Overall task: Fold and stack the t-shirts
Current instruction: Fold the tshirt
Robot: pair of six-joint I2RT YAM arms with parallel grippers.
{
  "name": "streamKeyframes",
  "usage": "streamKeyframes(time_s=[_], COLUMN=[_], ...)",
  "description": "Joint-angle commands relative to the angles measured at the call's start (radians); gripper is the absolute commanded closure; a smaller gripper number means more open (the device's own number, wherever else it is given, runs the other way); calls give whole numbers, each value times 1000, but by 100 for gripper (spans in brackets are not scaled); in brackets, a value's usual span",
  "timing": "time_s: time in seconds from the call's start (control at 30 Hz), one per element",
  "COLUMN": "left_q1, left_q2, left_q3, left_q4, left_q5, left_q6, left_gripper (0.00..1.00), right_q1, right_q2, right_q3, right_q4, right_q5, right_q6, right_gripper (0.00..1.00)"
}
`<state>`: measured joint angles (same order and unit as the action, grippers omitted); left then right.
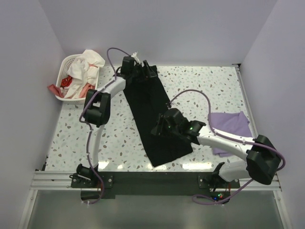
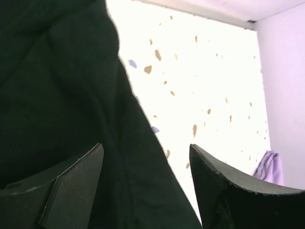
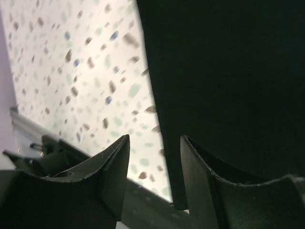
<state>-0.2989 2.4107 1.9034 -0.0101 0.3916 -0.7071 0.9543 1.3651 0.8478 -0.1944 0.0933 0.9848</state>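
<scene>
Closest to the lens in the right wrist view, the right fingers (image 3: pixel 95 186) stand parted and grip nothing. Between them there is only a strip of table (image 3: pixel 71 71) and the straight edge of the black tee (image 3: pixel 228 71), which runs down into the gap beside the right-hand finger. The left fingers (image 2: pixel 71 191) are likewise spread wide and released, low over the same black tee (image 2: pixel 57 95), whose dark cloth fills the left of that view and passes under the gap. From above, the black tee (image 1: pixel 147 107) lies as a long narrow band on the middle of the table (image 1: pixel 205 86), slanting from the far side, left of centre, toward the near edge, where its end is wider. The left arm (image 1: pixel 97 107) reaches to the far end of the band. The right arm (image 1: pixel 224 140) comes in from the right to its near half, with its wrist over the cloth. The lavender tee (image 1: pixel 231 125) lies folded flat to the right, well apart from the black one and just beside the right arm; in the left wrist view the lavender tee (image 2: pixel 269 167) shows as a small patch at the right edge. At the far left corner stands a white basket (image 1: pixel 64 62) with white and reddish clothes (image 1: pixel 86 64) heaped in it, some hanging over its rim.
</scene>
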Motion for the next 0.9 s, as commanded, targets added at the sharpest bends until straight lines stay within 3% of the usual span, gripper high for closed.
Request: streamKeyframes(time_s=[0.0,0.1,0.17,0.27,0.33,0.4,0.5,0.7,0.87], left_q1=[21,20,15,-5,-32,-71,-123,-201,-206], left_q2=[-111,-242,-353,-482,-551,-645,-703,-694,-651], left_q3=[76,-44,-209,-390,-553,-729,-877,-1020,-1052], left_q4=[-25,-31,31,-19,-28,30,65,140,113], left_q5=[47,-45,-111,-232,-319,-344,-356,-298,-322], left_q6=[57,52,19,-28,-57,-86,-111,-92,-71], left_gripper=[23,25,25,33,47,52,63,68,70], right_q1=[-135,-276,-308,-310,-308,-308,-308,-230,-147], right_q2=[-49,-76,-67,-29,-17,-11,8,75,143], right_q3=[4,-38,-13,46,59,56,50,39,24], right_q4=[-140,-134,-167,-227,-227,-224,-214,-180,-160], right_q5=[56,-33,-11,48,84,132,148,192,218], right_q6=[-152,-247,-341,-441,-466,-483,-492,-499,-459], right_gripper=[50,50,50,50,50,50,50,50,50])
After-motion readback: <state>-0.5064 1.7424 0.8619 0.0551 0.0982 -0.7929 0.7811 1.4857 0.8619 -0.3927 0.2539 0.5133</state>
